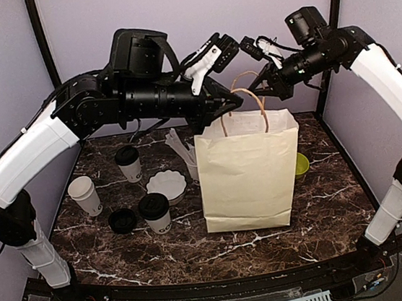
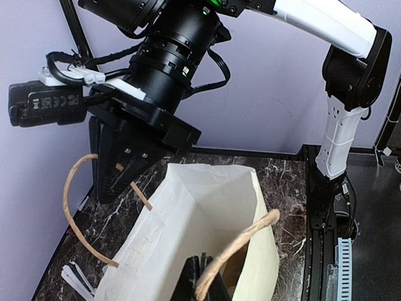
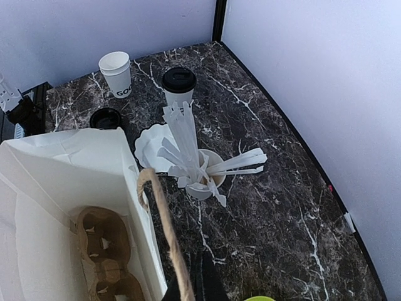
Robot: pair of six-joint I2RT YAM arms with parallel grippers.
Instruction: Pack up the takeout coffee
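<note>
A cream paper bag (image 1: 244,182) stands open in the middle of the table. My left gripper (image 1: 238,103) (image 2: 210,279) is shut on the top of one twine handle (image 2: 244,241). Above the bag's back edge, my right gripper (image 1: 266,81) (image 3: 194,291) is shut on the other handle (image 3: 160,213). The handles are pulled apart, so the bag's mouth gapes. A brown cardboard cup carrier (image 3: 103,251) lies at the bottom of the bag. Both takeout coffee cups stand on the table left of the bag, one further back (image 1: 127,162) (image 3: 178,84) and one nearer (image 1: 155,212).
An unlidded white paper cup (image 1: 85,195) (image 3: 116,72) and a loose black lid (image 1: 122,220) sit at the left. A white scalloped bowl (image 1: 167,185) and a small cup of straws (image 3: 203,179) stand beside the bag. A green object (image 1: 301,162) shows behind the bag's right side.
</note>
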